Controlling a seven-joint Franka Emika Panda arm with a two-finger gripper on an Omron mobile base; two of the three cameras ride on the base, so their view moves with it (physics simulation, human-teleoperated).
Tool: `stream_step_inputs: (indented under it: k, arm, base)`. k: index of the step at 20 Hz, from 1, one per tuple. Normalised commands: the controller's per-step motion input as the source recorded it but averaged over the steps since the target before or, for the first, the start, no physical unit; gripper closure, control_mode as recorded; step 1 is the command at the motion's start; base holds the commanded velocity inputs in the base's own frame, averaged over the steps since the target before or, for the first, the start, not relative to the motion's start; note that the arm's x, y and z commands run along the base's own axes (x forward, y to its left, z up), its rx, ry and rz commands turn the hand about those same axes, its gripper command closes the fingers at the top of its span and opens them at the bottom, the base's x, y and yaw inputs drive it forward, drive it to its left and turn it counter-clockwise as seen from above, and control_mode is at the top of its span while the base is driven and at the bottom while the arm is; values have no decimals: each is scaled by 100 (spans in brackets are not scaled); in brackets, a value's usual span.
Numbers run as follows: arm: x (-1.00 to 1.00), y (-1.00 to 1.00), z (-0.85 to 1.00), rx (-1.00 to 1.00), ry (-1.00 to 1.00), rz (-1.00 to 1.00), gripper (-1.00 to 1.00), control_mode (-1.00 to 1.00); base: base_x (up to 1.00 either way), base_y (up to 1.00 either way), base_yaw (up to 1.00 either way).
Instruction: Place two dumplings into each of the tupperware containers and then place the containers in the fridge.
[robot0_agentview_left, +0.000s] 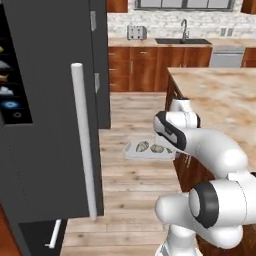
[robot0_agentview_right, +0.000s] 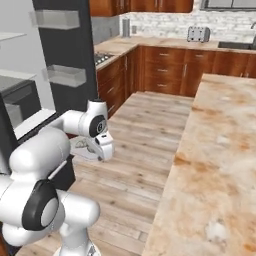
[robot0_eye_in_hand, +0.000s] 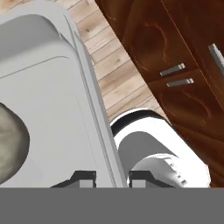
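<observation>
I have the gripper (robot0_eye_in_hand: 111, 178) pinching the rim of a tupperware container (robot0_eye_in_hand: 48, 113), one fingertip (robot0_eye_in_hand: 83, 178) inside the wall and the other outside it, jaws nearly together on the thin edge. The tray hangs out from the fingers in mid-air above the wood floor (robot0_agentview_left: 130, 185), between the kitchen island (robot0_agentview_left: 220, 95) and the open fridge (robot0_agentview_left: 45, 115), and it looks about level. Two dumplings (robot0_agentview_left: 142, 146) sit in it, just beyond the fingers along the tray floor; in the hand view one grey-tan lump lies close to the inner fingertip. I judge the container light but thin and a bit flexible, so a grip at one edge leaves the far end free to sag or swing. The plastic looks smooth, so it could slip if I tilt or jerk. The dumplings are loose and soft and would slide or roll on a slant, so I'd keep the wrist flat and move slowly towards a shelf.
</observation>
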Motion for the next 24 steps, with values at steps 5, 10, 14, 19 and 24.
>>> stream_step_inputs:
  k: [5,10,14,19,24]
  arm:
    - [0,0,0,0,0,0,100,100]
    - [0,0,0,0,0,0,100,100]
    - [0,0,0,0,0,0,100,100]
    - [0,0,0,0,0,0,100,100]
    - [0,0,0,0,0,0,100,100]
  base:
    - [87,-28,55]
    - [35,-62,57]
    - [52,-62,56]
    - [100,-26,61]
    - [99,-51,46]
